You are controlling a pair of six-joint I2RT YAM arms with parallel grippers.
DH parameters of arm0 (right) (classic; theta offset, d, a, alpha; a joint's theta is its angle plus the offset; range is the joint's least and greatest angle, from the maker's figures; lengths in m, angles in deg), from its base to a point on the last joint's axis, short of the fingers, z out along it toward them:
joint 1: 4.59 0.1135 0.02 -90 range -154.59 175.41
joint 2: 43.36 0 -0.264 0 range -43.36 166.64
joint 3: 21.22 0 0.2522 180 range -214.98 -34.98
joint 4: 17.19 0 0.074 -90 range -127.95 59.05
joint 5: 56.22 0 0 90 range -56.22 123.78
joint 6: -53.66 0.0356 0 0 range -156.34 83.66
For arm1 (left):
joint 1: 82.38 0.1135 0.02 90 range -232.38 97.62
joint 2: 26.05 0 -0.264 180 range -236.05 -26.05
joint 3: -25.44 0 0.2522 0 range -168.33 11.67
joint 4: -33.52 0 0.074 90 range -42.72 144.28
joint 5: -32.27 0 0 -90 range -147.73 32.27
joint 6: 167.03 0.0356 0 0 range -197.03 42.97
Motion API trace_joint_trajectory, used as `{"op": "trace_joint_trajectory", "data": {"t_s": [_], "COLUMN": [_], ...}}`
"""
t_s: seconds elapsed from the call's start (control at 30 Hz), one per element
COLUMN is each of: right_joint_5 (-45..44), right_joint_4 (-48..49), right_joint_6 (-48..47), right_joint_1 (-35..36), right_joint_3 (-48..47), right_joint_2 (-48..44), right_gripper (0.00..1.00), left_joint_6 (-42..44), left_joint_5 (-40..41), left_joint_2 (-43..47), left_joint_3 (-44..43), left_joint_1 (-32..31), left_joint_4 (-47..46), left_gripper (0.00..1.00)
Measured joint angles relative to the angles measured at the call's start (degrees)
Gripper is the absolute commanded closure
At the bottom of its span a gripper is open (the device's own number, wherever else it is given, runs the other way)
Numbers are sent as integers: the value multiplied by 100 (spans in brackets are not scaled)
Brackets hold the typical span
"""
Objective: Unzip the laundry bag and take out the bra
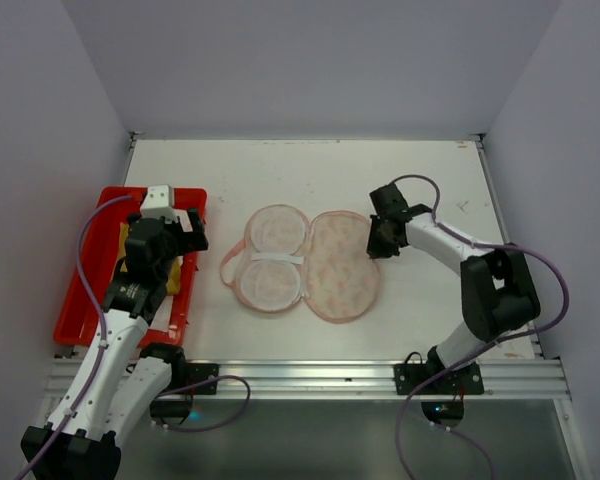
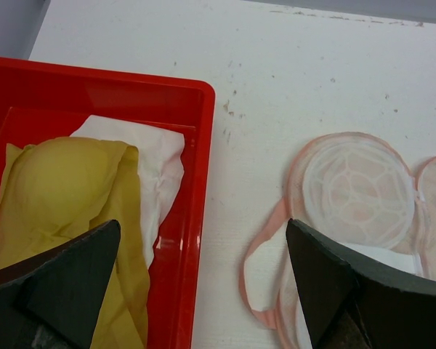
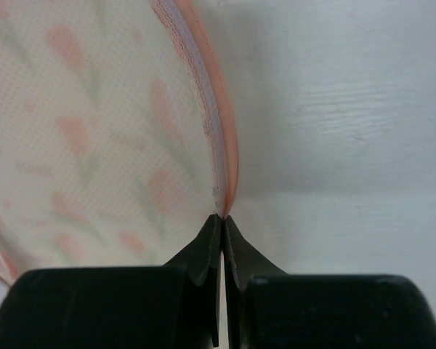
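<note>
Tightly, right jaws pinch the laundry bag (image 1: 342, 266) by its edge.

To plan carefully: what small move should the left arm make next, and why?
Probably lift the left tool away from the red tray: it is open and empty, the bra already lies in the tray, and the laundry bag lies open.

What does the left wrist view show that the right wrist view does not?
Only left wrist: a red plastic tray holding a mustard-yellow soft bra lying over white cloth, and the open left hand. Only right wrist: the right hand shut, seemingly pinching a pink zipper edge. Both: the pale pink printed laundry bag and the white table.
</note>
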Motion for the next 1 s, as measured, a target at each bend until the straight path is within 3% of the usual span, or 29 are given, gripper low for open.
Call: {"op": "trace_joint_trajectory", "data": {"t_s": [0.2,0.33,0.6,1.0], "right_joint_5": [-857,-960,396,1676], "right_joint_4": [-892,-1207,-1298,-168], "right_joint_6": [-476,-798,-938,-170], "right_joint_1": [-63,-166,-140,603], "right_joint_3": [-691,-1403,-2114,-2068], "right_joint_2": [-920,-1259,-1064,538], "right_gripper": [100,100,100,97], "left_joint_6": [0,0,0,0], "left_joint_5": [-42,-68,-81,-83], "left_joint_2": [0,0,4,7], "left_joint_3": [0,0,2,76], "left_joint_1": [0,0,0,0], "left_joint_4": [0,0,0,0], "left_gripper": [0,0,0,0]}}
